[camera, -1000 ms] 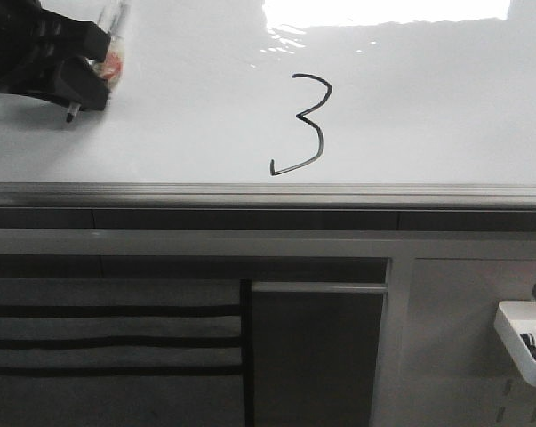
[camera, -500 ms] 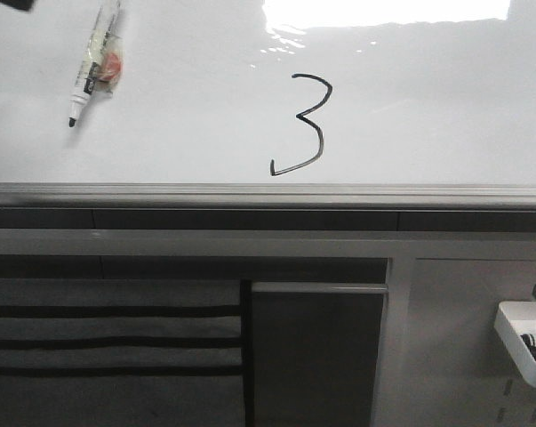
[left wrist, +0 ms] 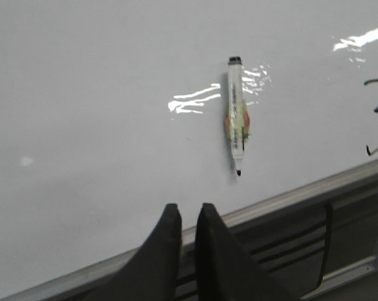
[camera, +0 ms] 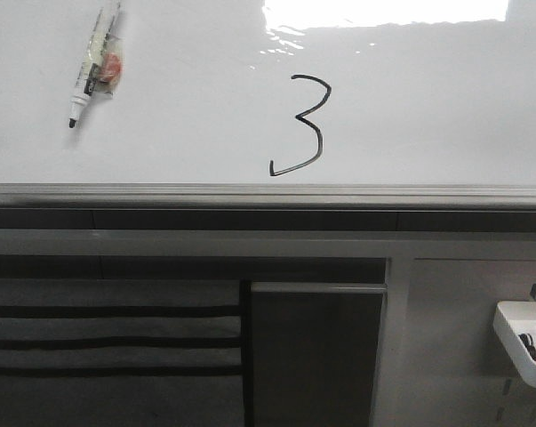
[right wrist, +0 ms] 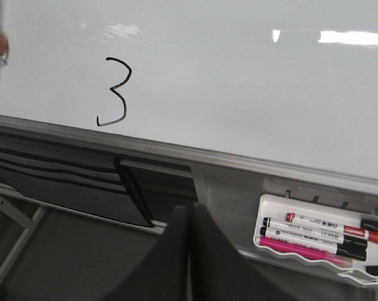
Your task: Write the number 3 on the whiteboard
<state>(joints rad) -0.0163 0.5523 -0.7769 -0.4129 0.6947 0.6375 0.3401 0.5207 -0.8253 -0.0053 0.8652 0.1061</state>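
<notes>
The whiteboard [camera: 161, 98] fills the upper half of the front view, glossy, with a hard patch of glare along its top and a grey rail [camera: 268, 193] along its near edge. Below the rail sit dark panels and, low at the right, a small white tray [right wrist: 314, 235] holding several capped markers.

The number 3 [camera: 301, 124] stands near the board's middle, its hooked tail ending just above the rail; the digit looks complete, so the writing itself seems done. A marker [camera: 88, 71] lies flat on the board's surface at the far left, well apart from the digit, its uncapped black tip pointing toward the rail.

In the left wrist view the left gripper [left wrist: 189, 216] hangs over the rail, near the marker but clear of it, its fingers [left wrist: 168, 232] a thin gap apart and holding nothing. The right gripper [right wrist: 190, 219] hovers off the board between the digit and the tray, fingers pressed together, also empty.

The main risks, as I judge them: the marker could roll or be nudged on the slick surface and leave a stray mark, and any sweep across the middle could smear the ink. Open room lies left of the digit and right of it; the rail bounds the near side.
</notes>
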